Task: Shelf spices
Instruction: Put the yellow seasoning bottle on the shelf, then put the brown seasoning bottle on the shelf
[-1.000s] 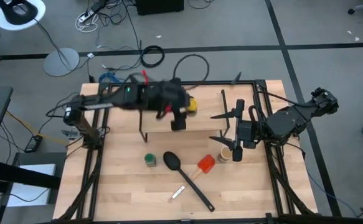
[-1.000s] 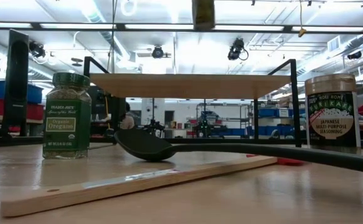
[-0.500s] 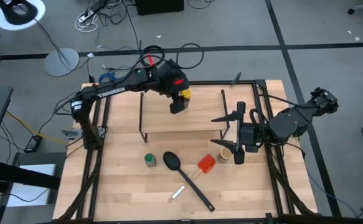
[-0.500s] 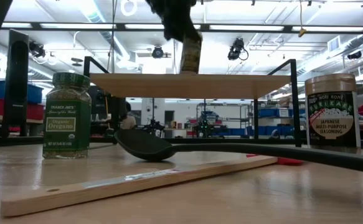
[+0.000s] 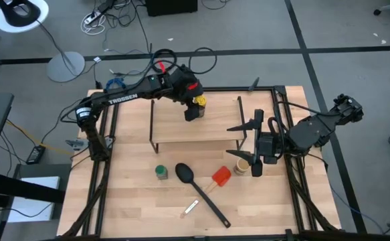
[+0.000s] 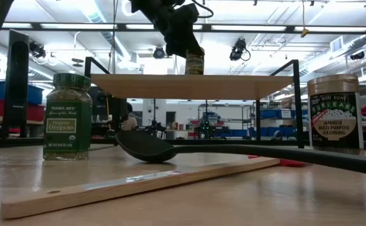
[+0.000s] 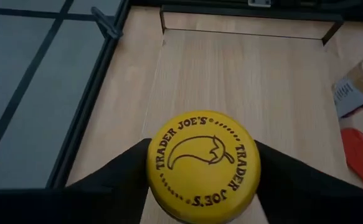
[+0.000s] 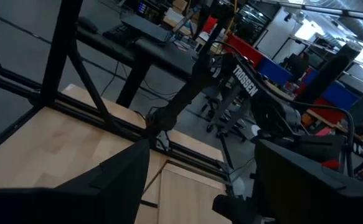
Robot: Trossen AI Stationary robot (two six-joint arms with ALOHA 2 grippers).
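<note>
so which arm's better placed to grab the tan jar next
Right. Its gripper hangs open well above the tan jar at the table's right front. The left gripper is over the shelf, jaws opening around the yellow jar.

The left gripper [image 6: 181, 34] covers the upper part of the small yellow-lidded spice jar [image 6: 194, 63] (low view), so whether its base touches the light wooden shelf [image 6: 189, 86] is unclear, perhaps resting.
</note>
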